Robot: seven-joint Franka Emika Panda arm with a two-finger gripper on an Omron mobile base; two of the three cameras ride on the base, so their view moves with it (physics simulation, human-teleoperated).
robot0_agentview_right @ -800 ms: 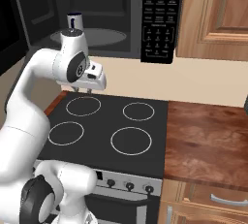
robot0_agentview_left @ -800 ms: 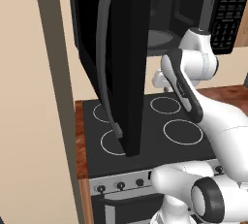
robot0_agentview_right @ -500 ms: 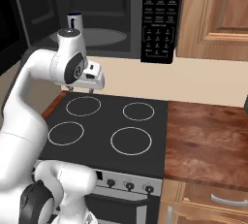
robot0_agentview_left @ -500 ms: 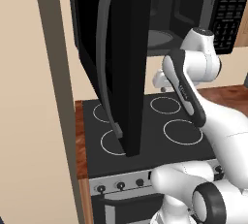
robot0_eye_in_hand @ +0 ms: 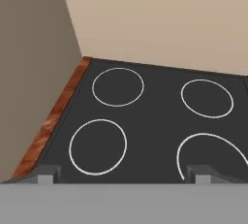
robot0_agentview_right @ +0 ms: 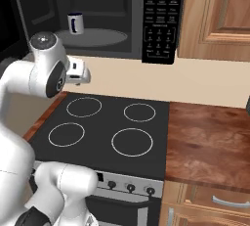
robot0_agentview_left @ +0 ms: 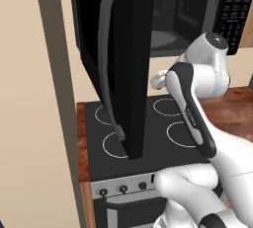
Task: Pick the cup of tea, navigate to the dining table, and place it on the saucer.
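The cup of tea [robot0_agentview_right: 74,23] stands upright inside the open microwave [robot0_agentview_right: 93,37], above the hand [robot0_eye_in_hand: 123,172]. The hand's fingers are spread and empty (pointed down at the stovetop [robot0_eye_in_hand: 160,121]), so it must rise and reach inward.

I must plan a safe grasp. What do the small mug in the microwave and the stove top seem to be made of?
The small grey cylindrical mug looks like glazed ceramic: smooth, opaque, with a dark handle mark; painted metal is possible. The flat black stove top looks like smooth glass-ceramic, with thin white burner rings printed flush.
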